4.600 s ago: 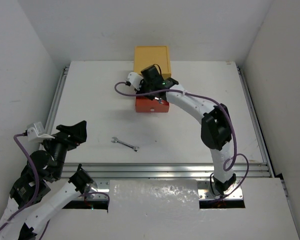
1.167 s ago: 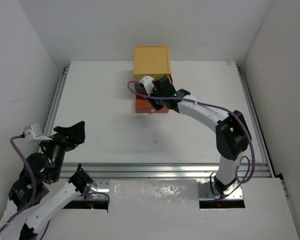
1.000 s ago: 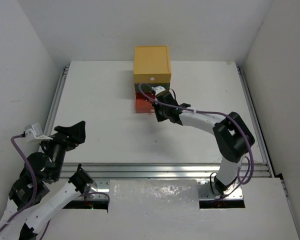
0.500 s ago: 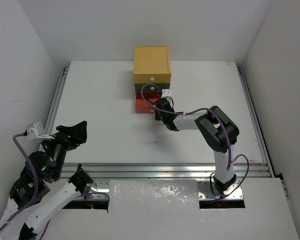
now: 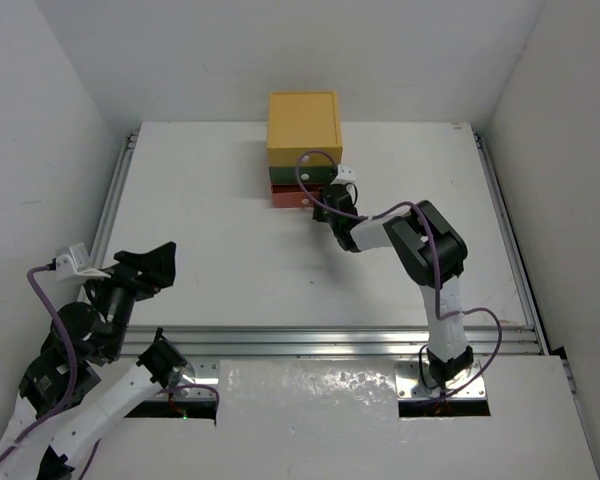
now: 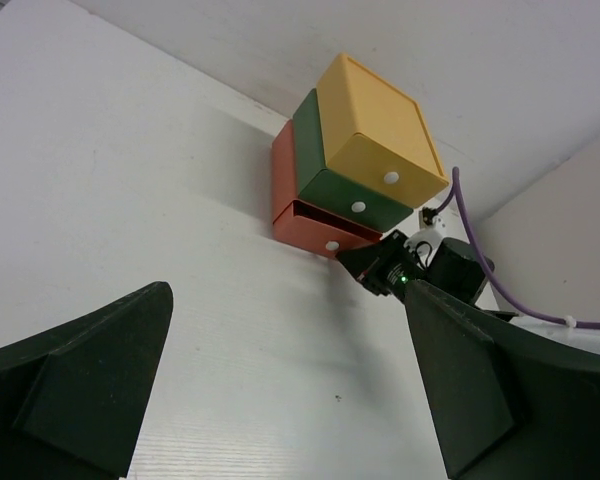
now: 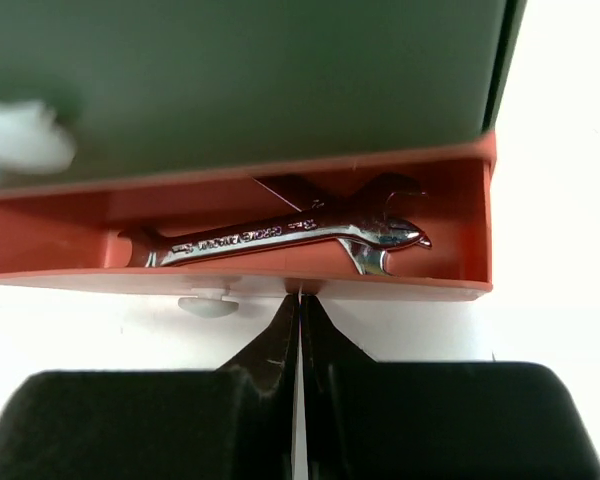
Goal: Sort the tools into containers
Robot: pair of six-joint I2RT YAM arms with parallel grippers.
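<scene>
The chest stands at the back centre, with a yellow drawer (image 5: 303,125) on top, a green drawer (image 5: 288,176) below it and a red drawer (image 5: 288,198) at the bottom. The red drawer (image 7: 60,240) is open a little. Two silver wrenches lie crossed inside it, one on top (image 7: 270,240) and one beneath (image 7: 385,188). My right gripper (image 7: 298,298) is shut and empty, its tips touching the red drawer's front beside its white knob (image 7: 210,304). It also shows in the top view (image 5: 325,205). My left gripper (image 5: 145,265) is open and empty at the near left, far from the chest (image 6: 380,130).
The table (image 5: 210,230) is bounded by white walls at the left, back and right. A metal rail (image 5: 310,340) runs along the near edge. A purple cable (image 5: 315,165) loops from the right wrist over the chest's front.
The wrench that lay on the table is gone from there. My right gripper came down from over the red drawer to its front, and the drawer slid most of the way in. The left arm stayed put.
</scene>
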